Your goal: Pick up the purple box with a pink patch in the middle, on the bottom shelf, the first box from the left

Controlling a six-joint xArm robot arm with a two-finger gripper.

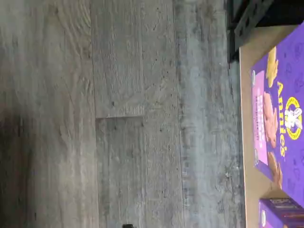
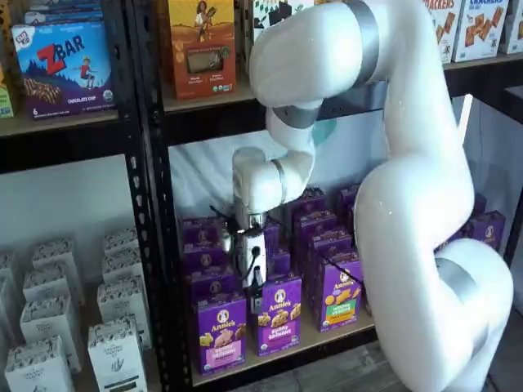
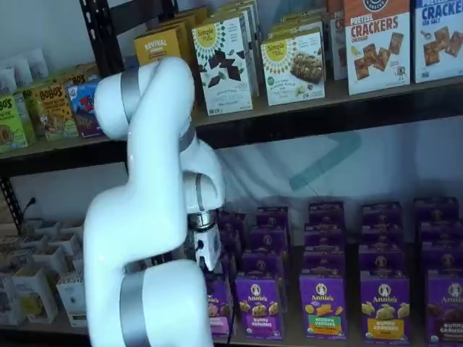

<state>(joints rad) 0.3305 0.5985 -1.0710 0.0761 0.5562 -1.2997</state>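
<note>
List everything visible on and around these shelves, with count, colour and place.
purple box with pink patch: one, front left of the bottom shelf, tan board
other purple boxes: many, in rows beside and behind it
orange boxes: several, one behind another, shelf above
white cracker boxes: at least two, upper shelf, right
blue bar boxes: several, one behind another, upper left bay
white patterned boxes: several, lower left bay
wood floor: grey, below the rack
gripper: one, white with black fingers, just above the front purple boxes; opening unclear
</note>
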